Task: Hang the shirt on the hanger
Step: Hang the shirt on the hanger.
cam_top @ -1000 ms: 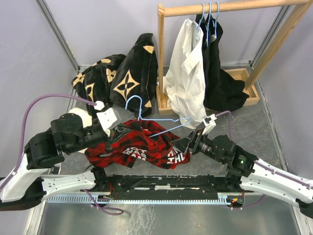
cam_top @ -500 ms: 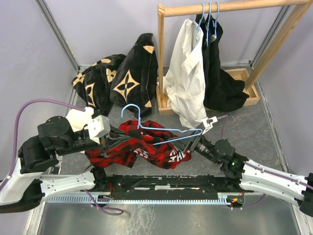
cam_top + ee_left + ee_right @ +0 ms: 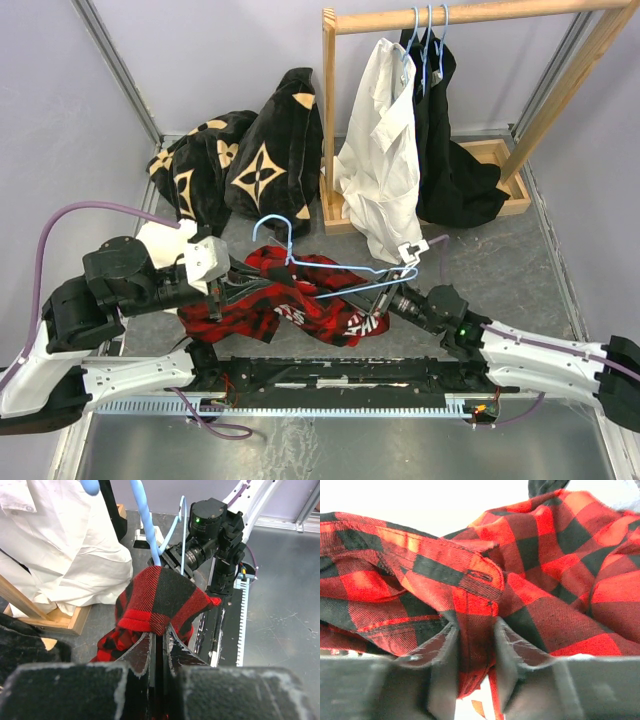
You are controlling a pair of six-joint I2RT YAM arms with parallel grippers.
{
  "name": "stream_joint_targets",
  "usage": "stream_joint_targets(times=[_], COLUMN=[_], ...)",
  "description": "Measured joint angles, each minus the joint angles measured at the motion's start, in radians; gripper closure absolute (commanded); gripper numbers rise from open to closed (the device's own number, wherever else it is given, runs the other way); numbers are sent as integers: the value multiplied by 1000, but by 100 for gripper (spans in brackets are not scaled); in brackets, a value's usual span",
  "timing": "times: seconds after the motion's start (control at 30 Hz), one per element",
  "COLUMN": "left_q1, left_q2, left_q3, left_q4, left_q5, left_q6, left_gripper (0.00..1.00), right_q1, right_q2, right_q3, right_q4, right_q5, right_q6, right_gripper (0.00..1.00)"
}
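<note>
Under both sets of jaws spreads the grey table (image 3: 570,270), and its barest stretch lies outward of the right jaws, with a narrower bare strip outward of the left ones. Beyond the right jaws stands the wooden clothes rail (image 3: 470,14). A white shirt (image 3: 385,150) hangs from it, its lower edge coming down near those jaws. Well beyond the left jaws, a black fabric with tan flowers (image 3: 270,150) is heaped up. Between the two sets of jaws the shirt (image 3: 265,300) hangs bunched over the table, its long axis running from one gripper to the other. White block lettering (image 3: 365,322) shows on the near folds, closer to the right jaws, but it is too crumpled to read. The hanger (image 3: 141,515) sits over the shirt, its long axis also running from jaws to jaws, and its hook curls up at the end by the left jaws. The left gripper (image 3: 161,639) is pressed together on a plaid edge, so a fold stands just past its tips, with the blue wire rising from behind that fold. The right gripper (image 3: 470,645) pinches another plaid fold, the cloth touching both fingers.
</note>
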Motion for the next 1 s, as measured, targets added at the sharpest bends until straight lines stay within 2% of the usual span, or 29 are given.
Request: stream_joint_targets(times=[0.07,0.1,0.27,0.4,0.53,0.73,1.0], left_q1=[0,0,0,0,0,0,0], left_q2=[-3,-5,-35,-54,-50,-29,36], left_q3=[-1,-2,-26,-51,-56,-56,-47], left_q4=[0,1,14,26,28,28,12], left_q5=[-1,-1,-4,-11,-31,-82,-161], left_q6=[0,0,-1,-1,-1,0,0], left_gripper=[97,97,97,97,97,97,97], right_q1=[0,0,0,0,5,6,6], right_q2=[-50,-92,-402,-536,-517,-362,-200], right_q3=[-18,-22,10,141,330,633,884], right_q4=[-16,-44,-293,-522,-753,-1070,-1392], right_q5=[29,53,248,401,484,537,580], right_q6=[-9,-16,-102,-212,-314,-433,-550], right_gripper=[98,100,100,100,100,100,100])
